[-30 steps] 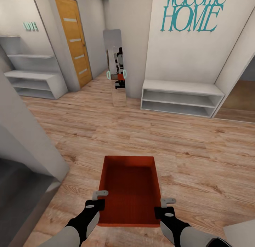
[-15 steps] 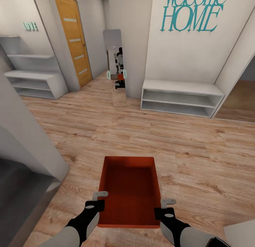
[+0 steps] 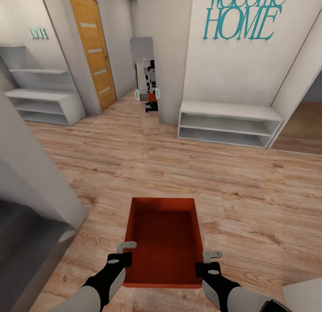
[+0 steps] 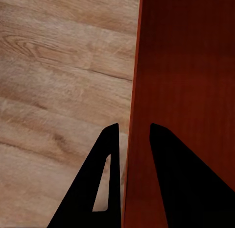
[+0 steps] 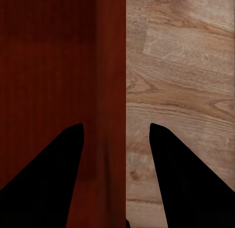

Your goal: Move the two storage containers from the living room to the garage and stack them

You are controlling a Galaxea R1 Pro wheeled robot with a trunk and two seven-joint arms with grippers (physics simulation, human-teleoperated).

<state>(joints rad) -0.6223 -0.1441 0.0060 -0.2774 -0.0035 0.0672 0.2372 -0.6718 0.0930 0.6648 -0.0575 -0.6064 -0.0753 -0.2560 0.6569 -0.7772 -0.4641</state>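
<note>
One orange-red storage container [image 3: 163,240] hangs low in front of me over the light wood-plank floor, open side up, with a ribbed bottom. My left gripper [image 3: 126,249] is at its left wall near the close end. In the left wrist view the gripper [image 4: 134,126] straddles that thin wall of the container [image 4: 191,90]. My right gripper [image 3: 209,258] is at the right wall. In the right wrist view the gripper [image 5: 116,124] straddles the wall of the container [image 5: 49,66] with a gap on each side.
A white wall corner [image 3: 40,182] juts in at the left, with dark grey floor [image 3: 22,254] behind it. Ahead are an orange wooden door [image 3: 91,48], white shelves [image 3: 42,97], a standing mirror [image 3: 145,84] and a low white bench shelf [image 3: 228,122]. Open plank floor [image 3: 179,169] lies between.
</note>
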